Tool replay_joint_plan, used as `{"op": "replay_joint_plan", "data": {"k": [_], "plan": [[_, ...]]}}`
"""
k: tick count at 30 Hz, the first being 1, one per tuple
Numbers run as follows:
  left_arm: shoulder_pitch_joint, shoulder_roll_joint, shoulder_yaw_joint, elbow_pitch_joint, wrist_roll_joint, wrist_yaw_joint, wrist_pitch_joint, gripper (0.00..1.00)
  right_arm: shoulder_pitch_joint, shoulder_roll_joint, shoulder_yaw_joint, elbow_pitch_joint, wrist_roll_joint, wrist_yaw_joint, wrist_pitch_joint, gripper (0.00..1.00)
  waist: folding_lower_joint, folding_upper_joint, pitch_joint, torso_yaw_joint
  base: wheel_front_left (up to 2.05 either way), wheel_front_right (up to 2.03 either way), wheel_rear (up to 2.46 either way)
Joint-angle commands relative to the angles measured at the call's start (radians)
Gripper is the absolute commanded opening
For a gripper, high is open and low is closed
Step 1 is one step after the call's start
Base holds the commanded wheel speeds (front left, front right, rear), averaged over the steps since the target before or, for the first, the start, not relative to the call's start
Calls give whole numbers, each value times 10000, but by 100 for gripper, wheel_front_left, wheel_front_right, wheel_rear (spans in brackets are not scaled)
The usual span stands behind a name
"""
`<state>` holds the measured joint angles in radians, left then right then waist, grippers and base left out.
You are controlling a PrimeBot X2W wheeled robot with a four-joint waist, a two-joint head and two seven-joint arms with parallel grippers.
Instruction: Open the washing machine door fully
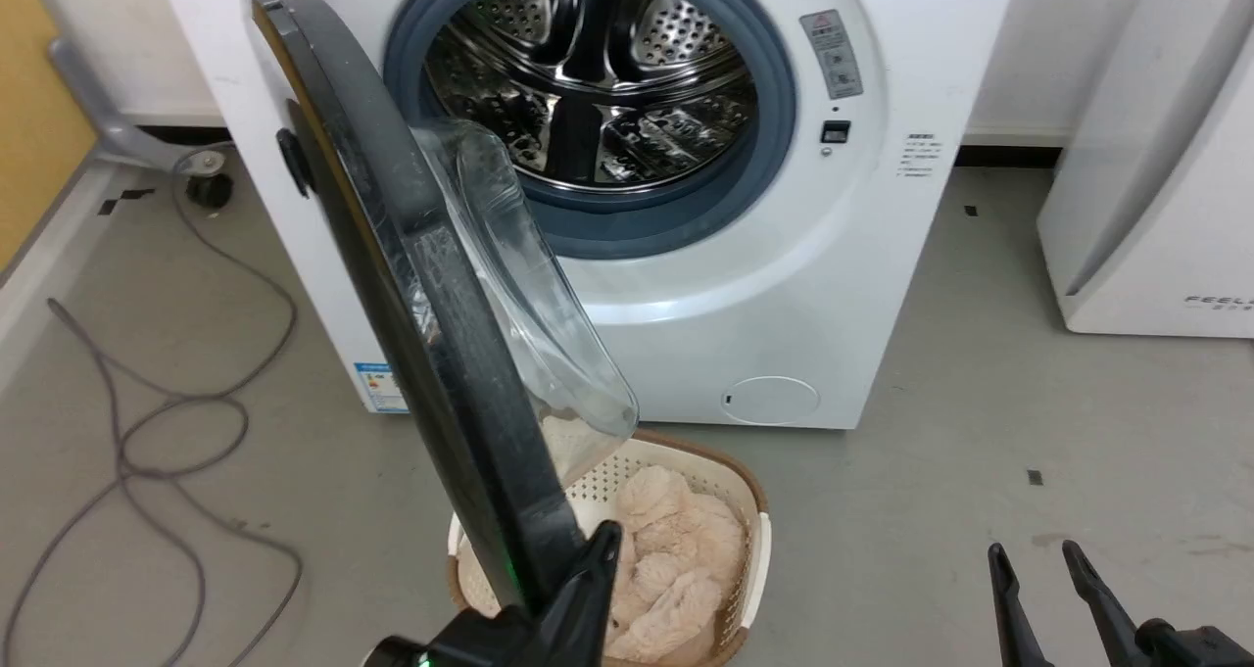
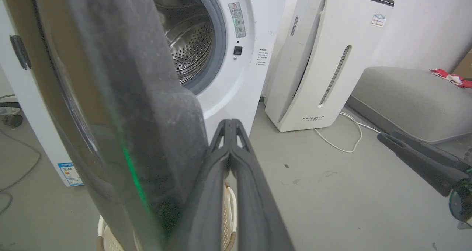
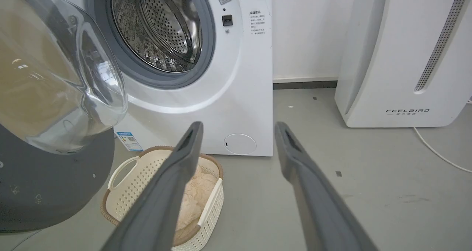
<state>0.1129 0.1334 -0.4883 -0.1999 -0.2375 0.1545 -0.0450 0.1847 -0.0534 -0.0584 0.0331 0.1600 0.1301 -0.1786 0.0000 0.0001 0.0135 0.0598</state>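
Jaws of the left gripper [image 2: 230, 125] are pressed together with nothing between them. They are laid just beside the free edge of the washing machine door [image 1: 411, 285], on its inner, glass-bowl side. Contact with the rim seems to be made, though this cannot be settled from the blurred wrist view. Jaws of the right gripper [image 3: 238, 127] are held apart and empty, low at the right and well apart from the door.

The door is swung out to roughly a right angle with the front of the washing machine [image 1: 803, 285] and is hinged at the robot's left. The task is therefore judged partly done, and more swing to the left is needed. The push is best given with the closed fingers kept against the inner rim near the free edge, where leverage is greatest. It should be carried along an arc about the hinge, so that the fingers are not slid off. The bulging glass is better not pushed on.

A laundry basket [image 1: 754, 510] of pale cloth is set on the floor under the door's lower edge, and the arm should be kept above it. Farther left, a grey cable [image 1: 147, 422] and a castor [image 1: 209, 189] are seen near where the swing is likely to end. The push should be eased as the stop is neared.
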Motion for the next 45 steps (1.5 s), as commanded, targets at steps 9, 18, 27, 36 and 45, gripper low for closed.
{"op": "replay_joint_plan", "data": {"k": [9,18,27,36,45], "plan": [[983,362,525,-1225,196,766,21,0,4,32,-157,165,62,6,-30,100,0,-1,107,895,0,0,0],[1364,494,875,-1695,214,1153,-115,0,-9,32,-326,228,132,6,-37,100,0,-1,220,2315,0,0,0],[1370,625,1626,-1485,51,1500,-486,0,-139,32,-398,228,121,6,-24,100,0,-1,396,3257,0,0,0],[768,1213,3167,-240,-601,1441,-1238,0,-271,32,-264,257,97,6,24,100,0,-1,473,3100,0,0,0],[-487,1876,4926,1697,-1533,1062,-1935,0,-314,32,-336,222,91,6,33,100,0,-1,518,2644,0,0,0]]}}
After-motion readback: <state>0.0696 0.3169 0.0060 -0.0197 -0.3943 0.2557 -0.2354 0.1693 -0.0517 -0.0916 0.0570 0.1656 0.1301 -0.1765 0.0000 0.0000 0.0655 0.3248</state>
